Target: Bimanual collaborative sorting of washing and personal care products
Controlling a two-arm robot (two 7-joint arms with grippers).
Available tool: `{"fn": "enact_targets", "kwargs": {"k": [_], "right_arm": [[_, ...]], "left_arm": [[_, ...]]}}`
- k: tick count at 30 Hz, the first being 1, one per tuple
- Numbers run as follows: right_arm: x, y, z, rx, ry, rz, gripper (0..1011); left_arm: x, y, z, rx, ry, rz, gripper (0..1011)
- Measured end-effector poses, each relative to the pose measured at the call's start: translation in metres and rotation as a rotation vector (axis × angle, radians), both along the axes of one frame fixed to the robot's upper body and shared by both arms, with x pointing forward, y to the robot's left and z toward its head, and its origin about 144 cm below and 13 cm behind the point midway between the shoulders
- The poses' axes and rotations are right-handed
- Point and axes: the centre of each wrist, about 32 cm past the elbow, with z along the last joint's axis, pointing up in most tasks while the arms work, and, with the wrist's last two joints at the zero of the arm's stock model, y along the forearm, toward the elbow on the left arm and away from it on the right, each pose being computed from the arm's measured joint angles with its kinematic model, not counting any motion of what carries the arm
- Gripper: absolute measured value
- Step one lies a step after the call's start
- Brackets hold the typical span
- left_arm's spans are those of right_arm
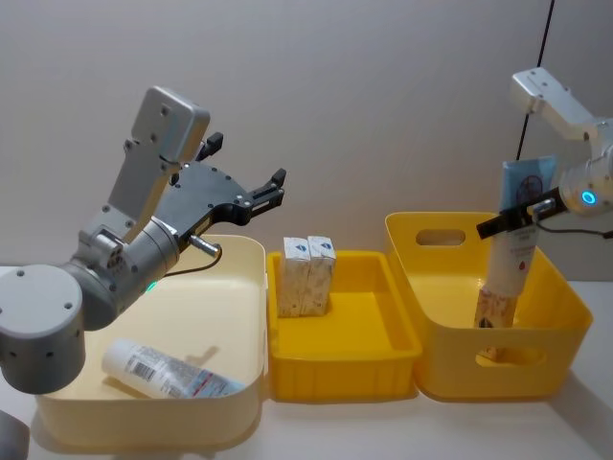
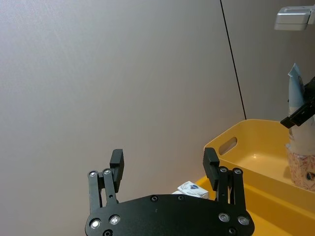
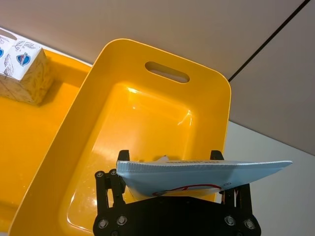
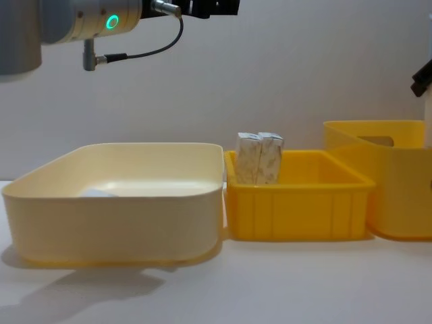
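Claws first: the right claw [image 1: 522,213], at the right edge of the head view, is open around a pale blue squeeze tube [image 1: 515,251], near the flat crimped end. That tube stands nearly upright, cap end down inside the deep yellow tub [image 1: 433,286] at the right, its lower part white; whether the cap touches the tub floor is hard to say from here. In the right wrist view the crimped end lies across both fingers, above the tub's floor.

Over on the left, the left claw [image 1: 244,172] hangs high in the upper left of the head view, fingers spread wide with nothing between them, above the far side of the cream tub [image 1: 244,316]. Inside that cream tub, at the lower left of the frame, a second tube [image 1: 163,371] lies on its side, barcode up.

Centre frame, the shallow yellow tray [image 1: 397,331] sits between the two tubs, just beside each. Two small white cartons [image 1: 307,275] stand upright, touching each other, in its back left corner.
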Motion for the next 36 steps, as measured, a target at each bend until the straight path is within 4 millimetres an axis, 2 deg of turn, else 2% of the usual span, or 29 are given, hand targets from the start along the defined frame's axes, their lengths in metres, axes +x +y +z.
{"fn": "enact_targets", "kwargs": {"k": [24, 36], "right_arm": [[0.004, 0.001, -0.002, 0.008, 0.008, -0.020, 1001], [0.029, 0.022, -0.010, -0.006, -0.004, -0.142, 1001]], "left_arm": [[0.000, 0.000, 0.000, 0.000, 0.000, 0.000, 1003], [0.000, 0.000, 0.000, 0.000, 0.000, 0.000, 1003]]}}
